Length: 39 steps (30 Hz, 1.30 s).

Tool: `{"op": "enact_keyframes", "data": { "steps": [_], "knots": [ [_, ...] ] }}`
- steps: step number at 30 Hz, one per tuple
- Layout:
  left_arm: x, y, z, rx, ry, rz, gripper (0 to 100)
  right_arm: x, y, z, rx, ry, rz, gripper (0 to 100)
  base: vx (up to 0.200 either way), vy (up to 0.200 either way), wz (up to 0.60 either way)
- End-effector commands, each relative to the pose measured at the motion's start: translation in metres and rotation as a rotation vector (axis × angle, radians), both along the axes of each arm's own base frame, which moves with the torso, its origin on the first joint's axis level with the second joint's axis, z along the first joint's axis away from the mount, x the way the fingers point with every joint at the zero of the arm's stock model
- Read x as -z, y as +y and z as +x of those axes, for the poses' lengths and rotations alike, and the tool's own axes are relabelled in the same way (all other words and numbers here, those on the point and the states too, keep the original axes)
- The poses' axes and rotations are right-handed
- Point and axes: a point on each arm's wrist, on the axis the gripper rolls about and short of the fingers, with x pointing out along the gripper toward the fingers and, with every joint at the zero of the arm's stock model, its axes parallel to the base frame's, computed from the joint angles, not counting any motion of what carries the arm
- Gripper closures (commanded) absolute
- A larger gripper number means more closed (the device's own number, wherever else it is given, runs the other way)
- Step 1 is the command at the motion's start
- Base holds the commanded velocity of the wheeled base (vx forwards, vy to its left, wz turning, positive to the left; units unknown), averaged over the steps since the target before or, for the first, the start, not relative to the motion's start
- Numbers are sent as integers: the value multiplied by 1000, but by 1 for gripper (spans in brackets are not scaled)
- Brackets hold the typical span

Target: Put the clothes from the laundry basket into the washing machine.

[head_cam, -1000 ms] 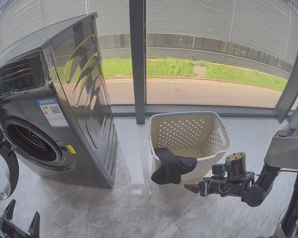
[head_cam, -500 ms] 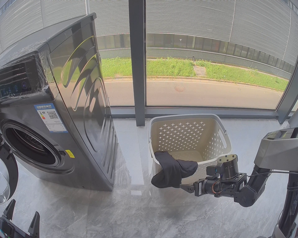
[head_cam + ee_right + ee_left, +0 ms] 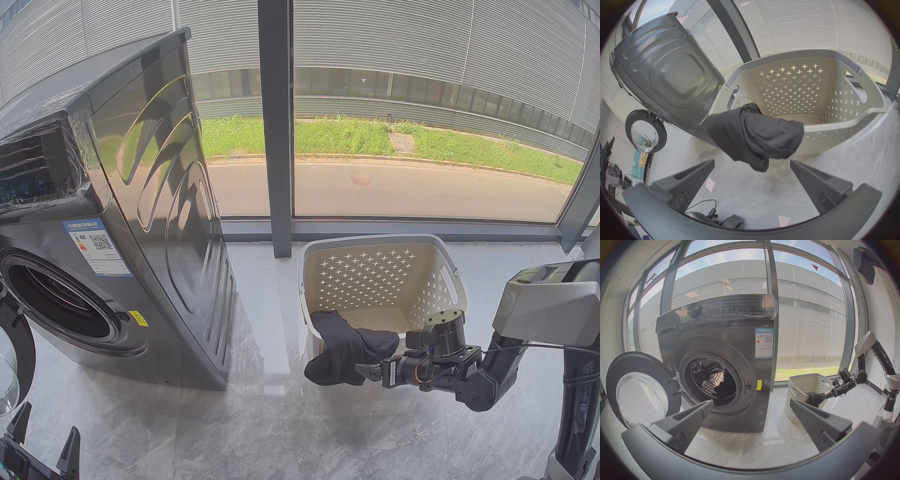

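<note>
The dark garment (image 3: 345, 351), hung over the laundry basket (image 3: 375, 239) rim, is shown just ahead of the spread, empty fingers (image 3: 818, 184) of the right gripper (image 3: 367, 372).

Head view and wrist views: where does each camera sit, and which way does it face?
Head view: from the head, forward and down at washing machine, laundry basket, dark garment; left gripper, right gripper show.
Left wrist view: low, facing the open drum; own fingers in front.
Right wrist view: facing the garment draped over the basket rim; own fingers open.
Shared: all show machine and basket.
</note>
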Motion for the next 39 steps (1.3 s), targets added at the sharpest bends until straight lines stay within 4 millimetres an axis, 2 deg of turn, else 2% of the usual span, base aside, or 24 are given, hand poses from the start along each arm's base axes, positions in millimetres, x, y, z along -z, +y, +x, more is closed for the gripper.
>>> {"op": "enact_keyframes", "data": {
  "steps": [1,7,19,20,32,39],
  "knots": [
    [5,0,0,0,0,-1,0,10,7,13,7,-13,-2,0,0,0,0],
    [5,0,0,0,0,-9,0,8,15,27,19,-46,31,0,0,0,0],
    [5,0,0,0,0,-12,0,9,19,30,24,-49,48,0,0,0,0],
    [4,0,0,2,-2,-12,0,9,19,30,24,-49,48,100,0,0,0],
    [5,0,0,0,0,-12,0,6,22,32,20,-64,56,100,0,0,0],
    [5,0,0,0,0,-12,0,3,16,32,51,-73,34,100,0,0,0]
  ]
}}
